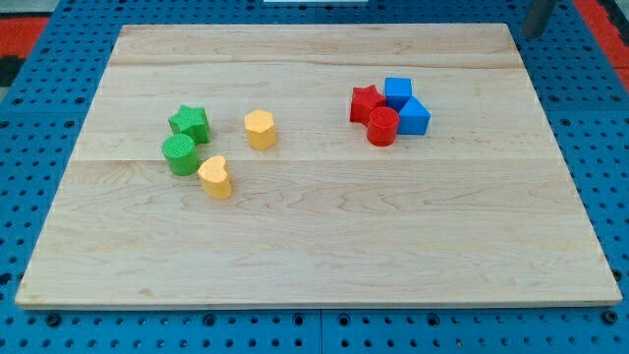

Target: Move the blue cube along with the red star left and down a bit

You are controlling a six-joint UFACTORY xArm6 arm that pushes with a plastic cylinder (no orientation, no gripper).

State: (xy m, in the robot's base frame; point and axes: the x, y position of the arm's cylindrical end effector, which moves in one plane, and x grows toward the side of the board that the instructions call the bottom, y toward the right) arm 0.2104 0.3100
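The blue cube [397,91] sits in a tight cluster at the board's right of centre. The red star [365,102] touches it on the left. A second blue block [414,116] lies just below and right of the cube, and a red cylinder [382,127] sits at the cluster's bottom. A blurred grey rod shows at the view's top right corner. My tip [530,31] is near the board's top right corner, well up and right of the cluster and touching no block.
A green star [189,122], green cylinder [180,154], yellow hexagon [259,129] and yellow heart [214,177] are grouped at the left of the wooden board [314,256]. Blue perforated table surrounds the board.
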